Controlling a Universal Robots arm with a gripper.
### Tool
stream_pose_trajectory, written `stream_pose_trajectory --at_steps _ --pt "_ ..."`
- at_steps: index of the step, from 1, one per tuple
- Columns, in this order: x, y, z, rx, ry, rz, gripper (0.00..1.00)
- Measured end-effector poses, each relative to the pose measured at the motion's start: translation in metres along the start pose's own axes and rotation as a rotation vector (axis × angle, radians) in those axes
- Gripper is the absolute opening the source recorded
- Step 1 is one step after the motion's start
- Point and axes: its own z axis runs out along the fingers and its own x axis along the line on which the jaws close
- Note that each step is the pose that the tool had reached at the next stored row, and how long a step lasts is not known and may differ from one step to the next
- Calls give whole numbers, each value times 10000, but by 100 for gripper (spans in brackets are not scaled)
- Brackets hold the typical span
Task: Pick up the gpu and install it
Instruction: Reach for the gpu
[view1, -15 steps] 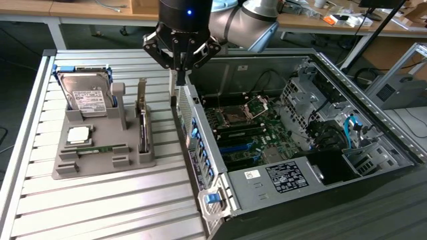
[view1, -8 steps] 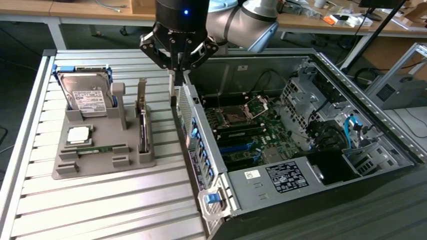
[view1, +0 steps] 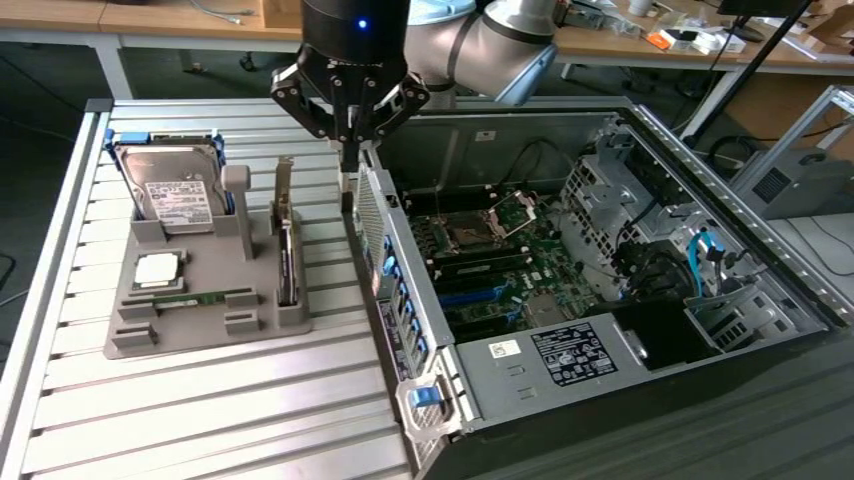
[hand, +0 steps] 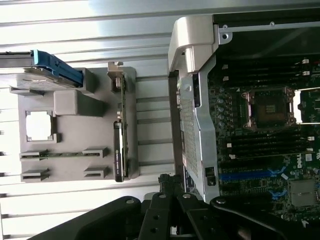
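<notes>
- Hand (view1: 350, 165) is closed with nothing between its fingers, poised over the side wall of the computer case (view1: 400, 290), between the case and the gray holder (view1: 200, 330).
- One gpu (view1: 283, 245), one hard drive (view1: 174, 195), one processor chip (view1: 156, 268) and one memory stick (view1: 200, 297).
- All four sit in the holder on the slatted tabletop (view1: 200, 420); the gpu stands on edge in the slot nearest the case, bracket end up.
- One case, lying open, holds the motherboard (view1: 487, 260).
- The gpu shows edge-on, so its face is hard to make out; the case's near corner is cut off.
</notes>
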Motion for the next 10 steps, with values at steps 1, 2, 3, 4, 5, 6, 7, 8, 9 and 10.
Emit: stream_pose_trajectory --at_steps 1,2,3,4,5,6,7,8,9,10 --pt "6 0 0 0 0 0 11" --pt "13 -1 0 0 0 0 11" --pt "19 -1 -1 0 0 0 11" --pt "27 -2 -1 0 0 0 11" --pt "33 -3 -1 0 0 -1 11" --pt "40 -3 -1 0 0 -1 11" --pt "46 -3 -1 0 0 0 11" --pt "60 -4 -2 0 1 0 11" --pt "68 -5 -2 1 1 -1 11" --pt "75 -6 -2 0 1 0 11"
